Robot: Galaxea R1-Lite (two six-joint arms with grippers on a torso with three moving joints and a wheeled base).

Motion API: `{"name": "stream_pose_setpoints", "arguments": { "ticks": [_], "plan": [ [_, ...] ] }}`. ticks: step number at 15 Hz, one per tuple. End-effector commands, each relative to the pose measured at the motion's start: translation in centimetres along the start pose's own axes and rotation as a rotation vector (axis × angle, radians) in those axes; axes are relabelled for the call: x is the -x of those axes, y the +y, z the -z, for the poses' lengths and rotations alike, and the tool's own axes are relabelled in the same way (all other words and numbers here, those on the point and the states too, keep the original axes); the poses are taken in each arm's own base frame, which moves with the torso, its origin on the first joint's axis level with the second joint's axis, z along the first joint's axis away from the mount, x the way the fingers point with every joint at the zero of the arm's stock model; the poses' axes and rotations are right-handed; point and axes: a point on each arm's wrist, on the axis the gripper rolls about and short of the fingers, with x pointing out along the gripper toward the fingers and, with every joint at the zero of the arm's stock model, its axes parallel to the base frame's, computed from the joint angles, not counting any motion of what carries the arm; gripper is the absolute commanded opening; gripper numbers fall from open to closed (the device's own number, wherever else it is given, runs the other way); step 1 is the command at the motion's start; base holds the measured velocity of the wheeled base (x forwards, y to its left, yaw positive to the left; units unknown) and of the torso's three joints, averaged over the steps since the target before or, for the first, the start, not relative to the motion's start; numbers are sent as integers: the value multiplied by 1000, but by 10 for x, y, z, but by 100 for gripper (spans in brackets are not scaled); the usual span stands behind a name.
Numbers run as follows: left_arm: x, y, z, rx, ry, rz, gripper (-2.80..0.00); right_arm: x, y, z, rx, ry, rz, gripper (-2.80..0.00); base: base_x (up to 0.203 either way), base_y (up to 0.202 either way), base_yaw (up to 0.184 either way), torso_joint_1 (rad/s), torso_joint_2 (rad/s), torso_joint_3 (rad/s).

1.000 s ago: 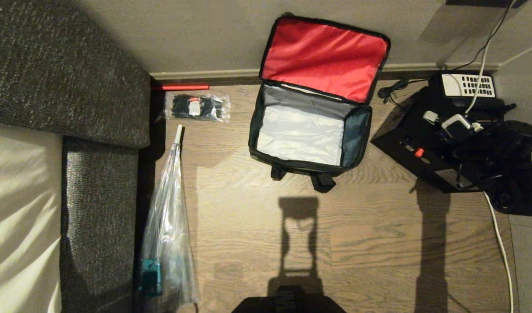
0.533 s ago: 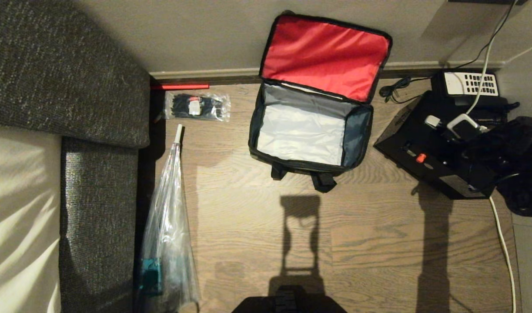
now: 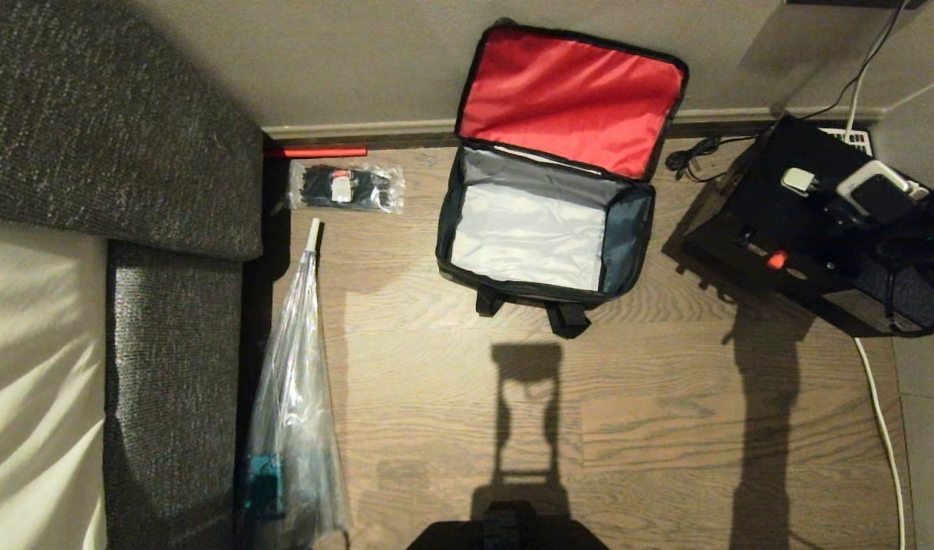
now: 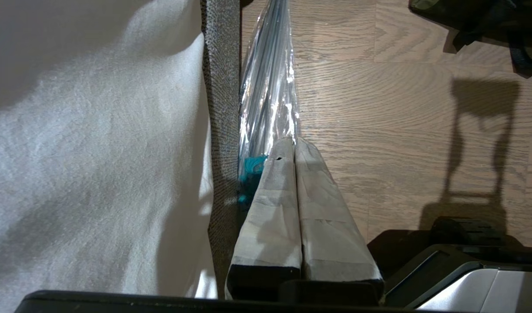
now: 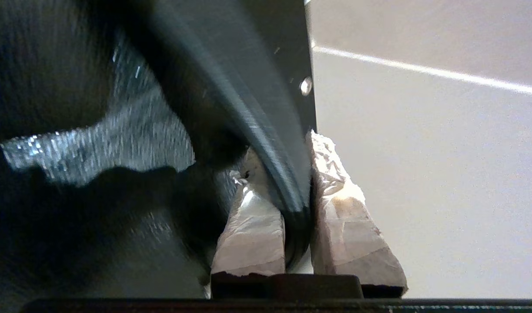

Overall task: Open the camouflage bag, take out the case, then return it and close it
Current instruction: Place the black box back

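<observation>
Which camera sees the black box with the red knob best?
The head view: the case shows whole at the right, red knob visible. The right wrist view shows only a blurred black strap of it in the right gripper. The left wrist view shows none.

This looks like a room in a home: a wood-plank floor (image 3: 451, 428) meets a plain wall with a skirting board (image 3: 360, 131), a grey fabric sofa (image 3: 115, 137) with a pale cover (image 3: 31, 367) fills one side, and a clear folded umbrella (image 3: 295, 412) lies alongside it.
</observation>
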Motion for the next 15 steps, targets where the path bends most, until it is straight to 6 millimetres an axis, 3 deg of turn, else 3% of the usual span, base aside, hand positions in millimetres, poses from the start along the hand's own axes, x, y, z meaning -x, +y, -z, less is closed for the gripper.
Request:
{"name": "stream_pose_setpoints", "arguments": {
  "ticks": [1,7,15],
  "plan": [
    [0,0,0,0,0,-1,-280,22,-35,-11,-5,-34,70,-280,0,0,0,0,0,0],
    [0,0,0,0,0,-1,-280,48,-53,-44,-40,-129,26,-280,0,0,0,0,0,0],
    [0,0,0,0,0,-1,-280,80,-54,-100,-137,-349,-84,-280,0,0,0,0,0,0]
  ]
}}
